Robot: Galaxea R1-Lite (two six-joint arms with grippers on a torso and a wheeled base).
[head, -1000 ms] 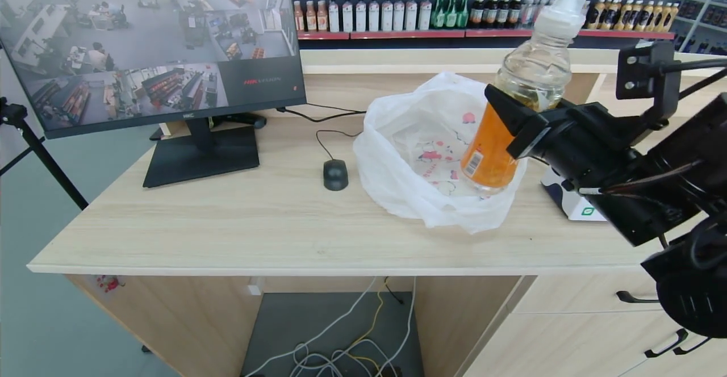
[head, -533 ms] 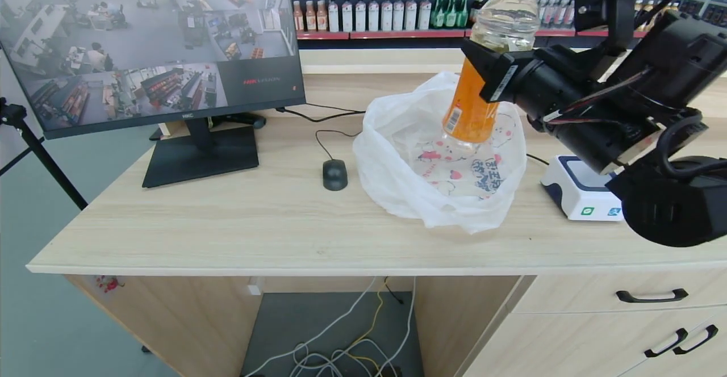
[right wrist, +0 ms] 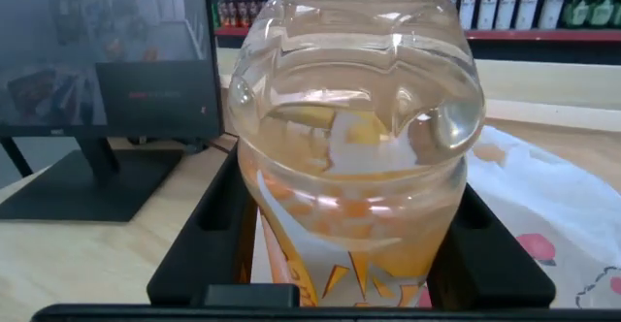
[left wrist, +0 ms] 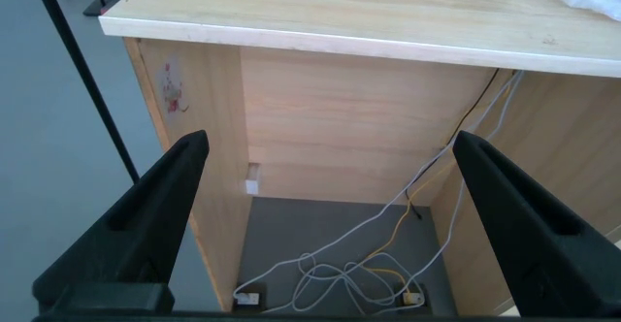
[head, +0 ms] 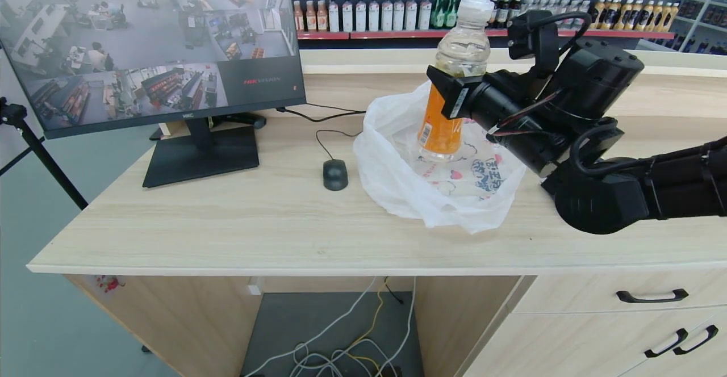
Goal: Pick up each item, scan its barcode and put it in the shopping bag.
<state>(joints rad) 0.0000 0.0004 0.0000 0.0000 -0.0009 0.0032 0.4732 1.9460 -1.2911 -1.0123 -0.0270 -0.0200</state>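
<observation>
Since a second ago my right arm has swung the bottle leftward and farther back, from the bag's right edge to over its mouth, and the white scanner box that showed half a second ago is now hidden behind the arm.

From biggest down: the desk (head: 238,223) carries the monitor (head: 147,42) on my left. The white bag (head: 397,184) sits open, right of centre. My right gripper (head: 454,84) comes in from the right, its fingers clamped on either side of the bottle (head: 440,121) just above the orange label. The bottle stands nearly upright, cap up, with its base down inside the bag's mouth. I can't tell whether it touches the plastic. The mouse (head: 335,174) lies just beside the bag, between it and the monitor stand.

My left gripper (left wrist: 330,143) hangs low in front of the desk, fingers wide apart with nothing between them, facing the cables (left wrist: 369,264) under the top.
</observation>
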